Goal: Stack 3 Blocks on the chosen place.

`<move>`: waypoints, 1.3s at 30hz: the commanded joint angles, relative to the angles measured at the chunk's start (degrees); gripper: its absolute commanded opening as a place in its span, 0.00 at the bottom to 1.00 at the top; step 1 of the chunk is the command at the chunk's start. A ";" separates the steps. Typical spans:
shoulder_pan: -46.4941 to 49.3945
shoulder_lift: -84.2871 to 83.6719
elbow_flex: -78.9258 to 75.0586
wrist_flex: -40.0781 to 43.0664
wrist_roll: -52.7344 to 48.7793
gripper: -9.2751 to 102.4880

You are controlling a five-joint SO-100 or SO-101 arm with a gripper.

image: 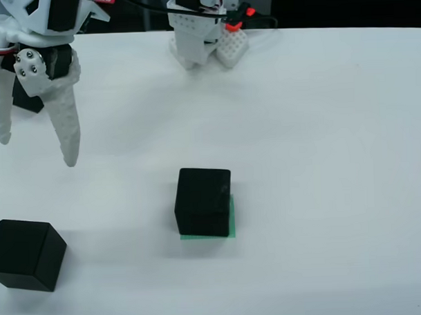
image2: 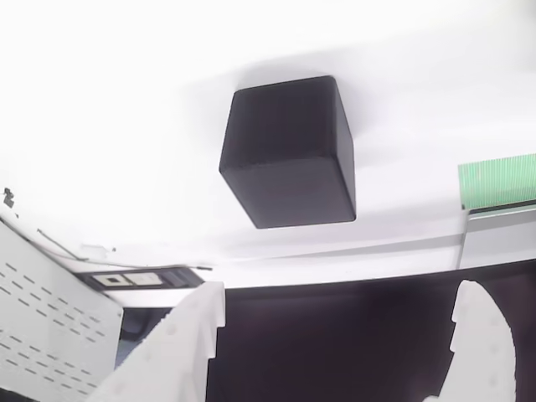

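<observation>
Two white fingers hang spread and empty: the pincer [image: 37, 150] hovers wide open at the upper left of the overhead view, above the worktop [image: 320, 126], gripping nothing. From the view riding on the pincer, both fingertips [image2: 188, 343] frame the bottom edge, and straight ahead between them sits a black cube [image2: 289, 151] on bare white surface, well apart from the tips. A sliver of the green patch [image2: 496, 180] shows off at the right edge of that view. Back overhead, the nearest loose cube [image: 26, 254] rests at the lower left, below the pincer, and it looks like the one in line for the next pick. Further out, at centre, another cube [image: 204, 201] already sits on the green striped patch [image: 230, 219], slightly off toward the left so a strip of green peeks out along its right and front. A third cube I cannot make out for certain. At the far edge is a second arm's white pincer [image: 199, 33] with black cabling. How will these handle? They look rigid, matte and probably light, so no crushing worry, and the dull faces should give decent friction. Best hold, I'd judge, is square across two opposite flat sides, fingers centred, clear of the rounded edges, so the cube stays level when set on top.
</observation>
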 commanded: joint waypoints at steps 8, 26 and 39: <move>1.14 -3.34 -1.93 -9.40 0.53 0.38; 0.18 -8.70 -1.05 -15.47 -2.11 0.38; 0.18 -14.77 -5.19 -15.47 -9.40 0.38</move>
